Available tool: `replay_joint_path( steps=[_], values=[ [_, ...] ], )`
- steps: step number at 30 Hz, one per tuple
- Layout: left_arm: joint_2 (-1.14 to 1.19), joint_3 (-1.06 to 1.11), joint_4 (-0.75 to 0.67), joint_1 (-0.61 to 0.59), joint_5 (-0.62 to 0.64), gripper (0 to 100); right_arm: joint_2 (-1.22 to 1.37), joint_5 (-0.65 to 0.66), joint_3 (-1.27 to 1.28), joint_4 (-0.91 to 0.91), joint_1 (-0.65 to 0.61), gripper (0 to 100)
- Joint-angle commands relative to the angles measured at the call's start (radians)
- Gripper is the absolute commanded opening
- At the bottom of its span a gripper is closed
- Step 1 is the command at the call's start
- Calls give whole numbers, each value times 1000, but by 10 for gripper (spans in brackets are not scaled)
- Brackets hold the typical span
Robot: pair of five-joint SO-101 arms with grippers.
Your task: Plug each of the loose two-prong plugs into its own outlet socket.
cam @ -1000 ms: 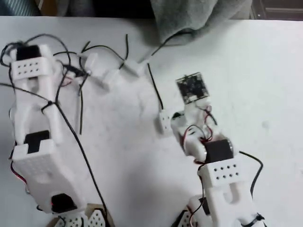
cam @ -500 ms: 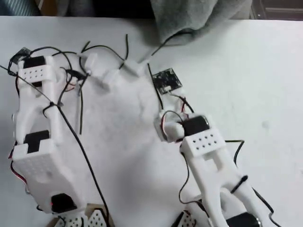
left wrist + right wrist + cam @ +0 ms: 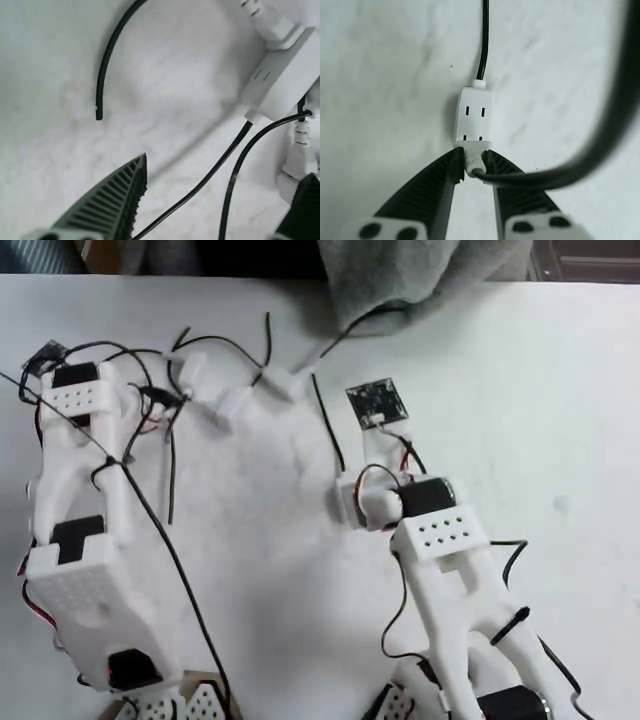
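Observation:
My right gripper [image 3: 473, 167] is shut on a small white two-prong plug [image 3: 473, 159]. The plug's front touches the end of a white outlet block [image 3: 474, 116] that shows two pairs of slots; a black cord [image 3: 483, 35] leaves its far end. In the high view this outlet block [image 3: 346, 498] lies mid-table at the right arm's tip. My left gripper [image 3: 215, 200] stands open above the table, with two black cords running between its fingers. Beside it lie another white outlet block [image 3: 282, 75], a plug [image 3: 267, 20] at that block's end, and a further white plug [image 3: 298, 160].
Several white plugs and outlet blocks [image 3: 232, 405] with black cords lie at the back left of the table. A loose black cord end [image 3: 98, 114] lies on the white surface. A grey cloth [image 3: 420, 280] hangs over the far edge.
The right arm has stretched forward and its wrist has swung, with the gripper staying at the mid-table outlet block. The left arm's wrist has shifted slightly.

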Motion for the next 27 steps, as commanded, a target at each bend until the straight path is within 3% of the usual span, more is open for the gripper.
replay_joint_path(
  steps=[1,27],
  values=[
    [-7,-6,-15,-10,-8,434,-2,-8,3,-35,4,19],
    [-7,-6,-18,-8,-8,434,1,-14,94,-117,-30,19]
  ],
)
